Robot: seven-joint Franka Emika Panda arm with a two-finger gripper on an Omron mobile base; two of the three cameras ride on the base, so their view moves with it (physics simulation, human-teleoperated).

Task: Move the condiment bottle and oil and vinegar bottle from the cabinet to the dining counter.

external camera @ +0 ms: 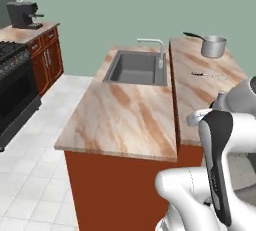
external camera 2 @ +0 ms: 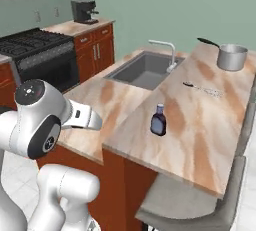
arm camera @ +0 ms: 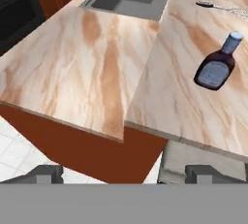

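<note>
My two base views look forward and down from behind the arm, sharing the sink [external camera: 136,68] and the dining counter [external camera 2: 200,120]. My hand view looks down on both from nearer.

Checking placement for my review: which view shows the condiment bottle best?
The hand view: the condiment bottle is largest there, label and blue cap plain, on the dining counter. The right base view shows it smaller, upright.
</note>
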